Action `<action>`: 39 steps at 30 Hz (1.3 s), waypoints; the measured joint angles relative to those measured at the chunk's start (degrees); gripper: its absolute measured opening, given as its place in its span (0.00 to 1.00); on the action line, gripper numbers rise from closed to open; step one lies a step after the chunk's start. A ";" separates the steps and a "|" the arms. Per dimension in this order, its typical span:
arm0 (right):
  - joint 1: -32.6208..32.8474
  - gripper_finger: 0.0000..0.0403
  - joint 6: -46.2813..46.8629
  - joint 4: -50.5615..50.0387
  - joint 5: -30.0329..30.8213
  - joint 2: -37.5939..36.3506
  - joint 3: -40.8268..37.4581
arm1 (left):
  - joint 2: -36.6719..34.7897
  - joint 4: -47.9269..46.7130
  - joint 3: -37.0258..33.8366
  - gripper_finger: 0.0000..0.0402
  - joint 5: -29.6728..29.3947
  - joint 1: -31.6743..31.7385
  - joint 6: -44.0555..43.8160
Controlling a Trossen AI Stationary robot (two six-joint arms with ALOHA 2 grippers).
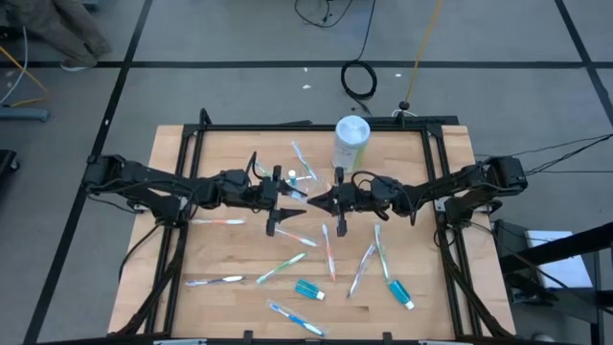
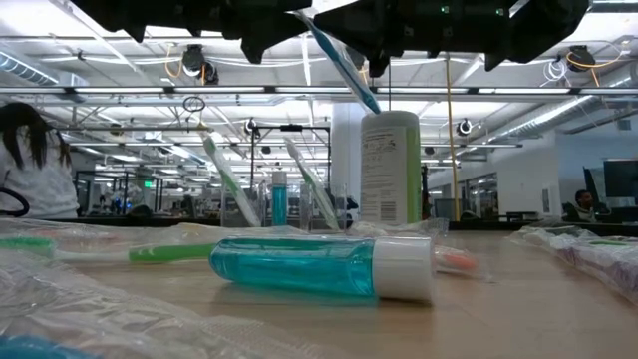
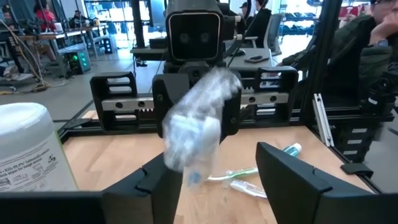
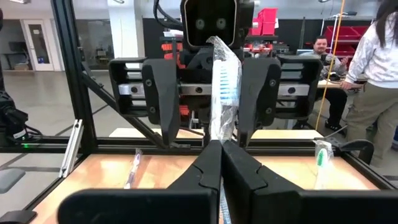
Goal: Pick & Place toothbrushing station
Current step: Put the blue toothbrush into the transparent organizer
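Toothpaste leads the low view: a blue tube (image 2: 321, 267) lying on its side at lower centre of the frame, with wrapped brushes scattered around it on the wooden table (image 1: 230, 254). In the overhead picture the lower half of the table holds most of the loose toothbrushes and two blue tubes at lower centre-right, none of them yet gathered.

Mid-frame, the two arms meet nose to nose above the table's centre. The right gripper (image 4: 221, 155) is clenched on a wrapped toothbrush (image 4: 224, 87), which stands up from its closed fingertips. The left gripper (image 1: 287, 206) faces it with its fingers spread on either side of that brush, apparently not clamping it yet. This looks like a handover in the air, the brush passing from right arm to left.

Farther back, near the top centre of the overhead frame, stands the white-and-green canister (image 1: 351, 140). Just left of it a few brushes and a tube stand upright, best seen in the low view, presumably in the clear cup (image 1: 290, 176), though the cup itself is hard to make out.

Next, I judge, the left fingers must close squarely on the brush before the right lets go; the slippery wrapper could let it twist or drop.
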 joint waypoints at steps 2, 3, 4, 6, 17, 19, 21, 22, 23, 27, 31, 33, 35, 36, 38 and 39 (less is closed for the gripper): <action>0.00 0.00 0.00 0.26 0.00 0.00 0.00 | 0.00 0.02 0.00 0.46 0.00 0.00 0.00; 0.00 0.00 -0.01 0.45 0.00 0.00 0.00 | -0.01 0.04 0.00 0.43 0.00 0.00 0.01; 0.00 0.00 -0.01 0.63 0.01 0.00 -0.01 | -0.02 0.03 0.00 0.40 0.00 0.00 0.02; 0.00 0.00 -0.01 0.88 0.00 0.00 -0.02 | 0.00 0.05 0.00 0.35 0.00 0.00 0.02; 0.09 0.00 -0.02 0.85 -0.09 0.00 -0.04 | -0.02 0.15 0.00 0.14 -0.15 0.01 0.38; 0.11 0.00 -0.44 0.84 -0.24 0.00 -0.04 | -0.02 0.13 0.00 0.11 -0.15 0.00 0.37; 0.09 0.00 -2.95 0.44 -2.34 -0.02 -0.04 | -0.02 0.09 0.00 0.08 0.06 0.00 0.24; 0.04 0.00 -4.13 0.02 -3.65 -0.02 -0.04 | -0.02 -0.08 0.00 0.07 0.04 0.00 -0.03; 0.05 0.01 -4.66 -0.35 -4.53 -0.03 -0.04 | -0.02 -0.30 0.00 0.06 0.12 -0.07 -0.15; 0.11 0.08 -3.70 -0.85 -5.86 -0.02 -0.04 | -0.02 -0.82 0.00 0.04 0.20 -0.04 -0.21; 0.11 0.19 -3.04 -2.70 -5.97 -0.02 -0.04 | -0.02 -2.23 0.00 0.05 -0.02 -0.02 -0.26; 0.11 0.24 -3.04 -3.55 -5.97 -0.38 -0.04 | -0.02 -2.72 0.00 0.05 -0.06 0.02 -0.26; 0.11 0.29 -3.02 -6.45 -5.99 -1.93 -0.09 | -0.02 -3.07 0.00 0.04 -0.09 0.02 -0.34; 0.11 0.31 -3.09 -8.41 -5.97 -2.90 -0.09 | -0.02 -3.20 0.00 0.03 -0.09 0.00 -0.47; 0.11 0.33 -3.13 -16.63 -5.97 -6.27 -0.09 | -0.02 -3.42 0.00 0.03 -0.09 0.00 -0.94; 0.11 0.34 -2.62 -21.22 -5.98 -8.09 -0.09 | -0.02 -3.48 0.00 0.03 -0.09 0.00 -1.31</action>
